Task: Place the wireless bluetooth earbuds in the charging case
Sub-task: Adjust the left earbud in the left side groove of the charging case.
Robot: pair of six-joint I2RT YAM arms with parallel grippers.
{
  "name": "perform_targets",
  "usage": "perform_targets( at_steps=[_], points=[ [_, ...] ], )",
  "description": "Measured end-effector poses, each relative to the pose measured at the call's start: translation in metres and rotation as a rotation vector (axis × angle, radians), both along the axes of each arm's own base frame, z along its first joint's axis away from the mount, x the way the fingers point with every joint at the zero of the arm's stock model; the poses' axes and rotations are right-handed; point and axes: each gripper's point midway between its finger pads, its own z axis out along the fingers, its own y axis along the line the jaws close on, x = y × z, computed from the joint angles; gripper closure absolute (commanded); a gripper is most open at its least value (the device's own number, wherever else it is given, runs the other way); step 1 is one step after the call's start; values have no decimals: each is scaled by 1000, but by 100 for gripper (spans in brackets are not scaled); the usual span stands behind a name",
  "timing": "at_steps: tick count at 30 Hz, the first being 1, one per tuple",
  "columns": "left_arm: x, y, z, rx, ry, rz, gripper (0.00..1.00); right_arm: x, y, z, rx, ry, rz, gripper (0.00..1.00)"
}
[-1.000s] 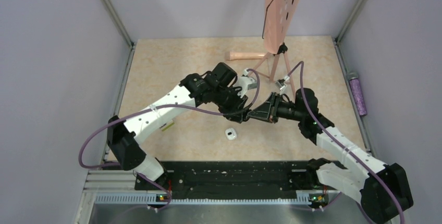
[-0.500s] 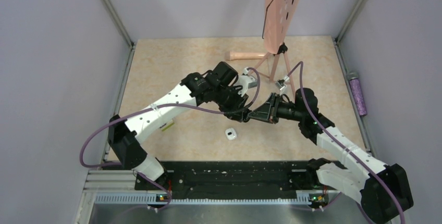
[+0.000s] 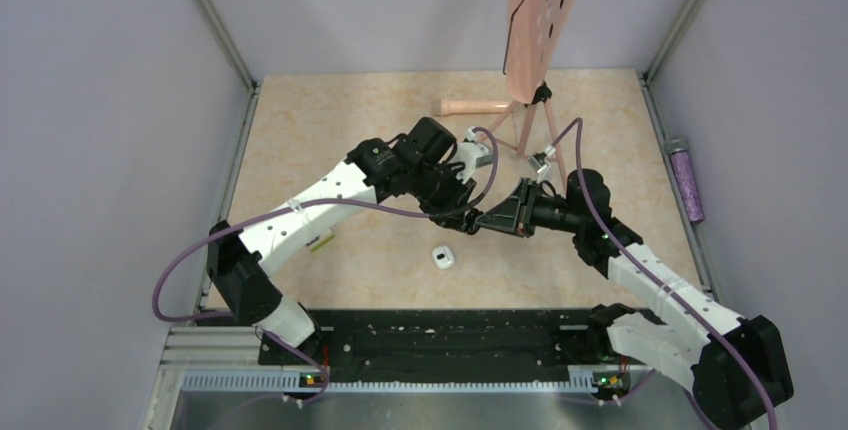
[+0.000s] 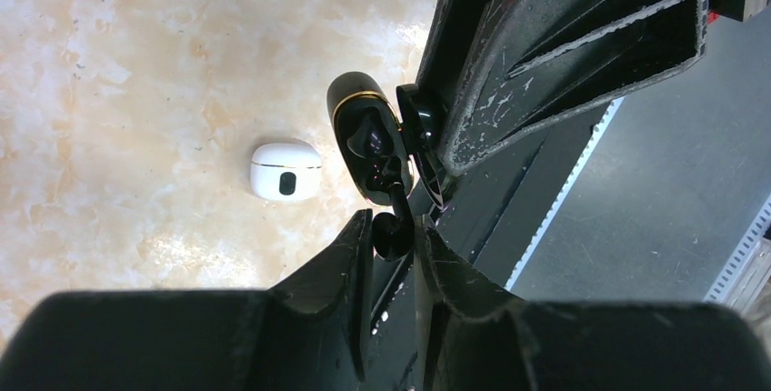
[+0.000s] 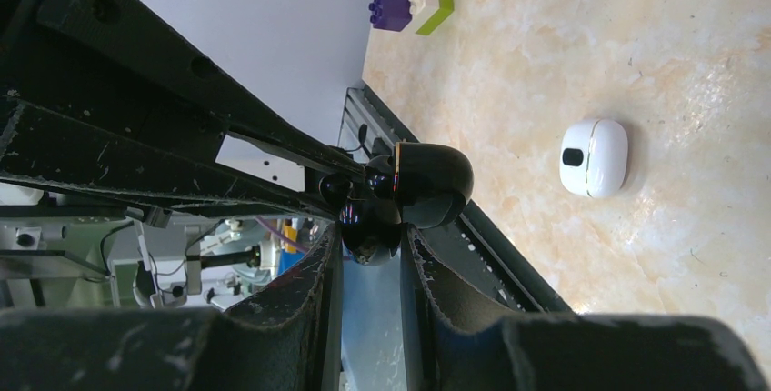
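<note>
Seating an earbud in its case looks to be the step in hand, with both arms meeting above the middle of the table (image 3: 300, 130). Farthest left, a small purple-and-yellow block (image 5: 411, 7) lies on the table near the left arm, out of play. Next, a closed white pod-shaped case (image 4: 285, 171) rests on the marbled surface, below the grippers and apart from both.

The left gripper (image 4: 394, 224) has its jaws drawn narrow on one tiny black earbud (image 4: 392, 240), pinched at the fingertips and lifted off the table. Just beyond it hangs the black charging case (image 4: 365, 141), gold-rimmed, with its lid swung open and its cavity turned toward the earbud. The two are very close, perhaps touching, though the wrist views do not settle that.

To the right, the right gripper (image 5: 369, 236) is clamped narrow on the charging case, holding it in the air. Whether the second earbud already sits inside cannot be told, as the cavity shows only dark gloss.

The next move, by this reading, calls for the left gripper to line the earbud up with a free socket and press it in while the right gripper holds the case steady. The left jaws should let go only once the earbud is seated. The pieces are small and glossy, so a slight tilt could let the earbud slip.
</note>
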Motion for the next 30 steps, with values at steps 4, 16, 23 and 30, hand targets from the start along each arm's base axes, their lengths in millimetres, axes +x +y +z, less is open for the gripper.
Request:
perform_targets(
  at_steps=[4,16,23,30],
  points=[
    [0,0,0,1,0,0,100,0,0,0,0,0,0,100],
    [-3,-1,-2,2,19,-10,100,0,0,0,0,0,0,100],
    [-3,0,-8,19,32,-9,100,-1,0,-1,-3,7,1,100],
    [-4,0,-7,17,35,-10,100,-1,0,-1,-2,8,4,100]
  ],
)
